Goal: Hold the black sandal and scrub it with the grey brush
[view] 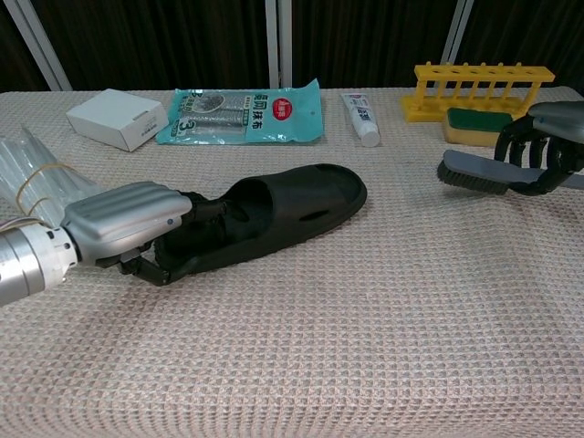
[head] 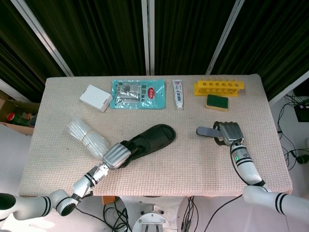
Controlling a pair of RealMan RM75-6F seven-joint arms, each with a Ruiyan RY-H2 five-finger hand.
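Note:
The black sandal (head: pixel 152 137) (view: pixel 292 210) lies flat on the table's middle, toe pointing to the right and away. My left hand (head: pixel 116 154) (view: pixel 128 224) grips its heel end, fingers curled under the rim. The grey brush (head: pixel 206 131) (view: pixel 474 169) hangs above the cloth at the right, bristles down, its head pointing left. My right hand (head: pixel 229 131) (view: pixel 543 151) holds it by the handle, fingers wrapped around it.
Along the far edge stand a white box (head: pixel 95 97), a teal packet (head: pixel 137 93), a toothpaste tube (head: pixel 178 94), a yellow rack (head: pixel 218 87) and a green sponge (head: pixel 217 102). A bundle of clear tubes (head: pixel 87 137) lies left of the sandal.

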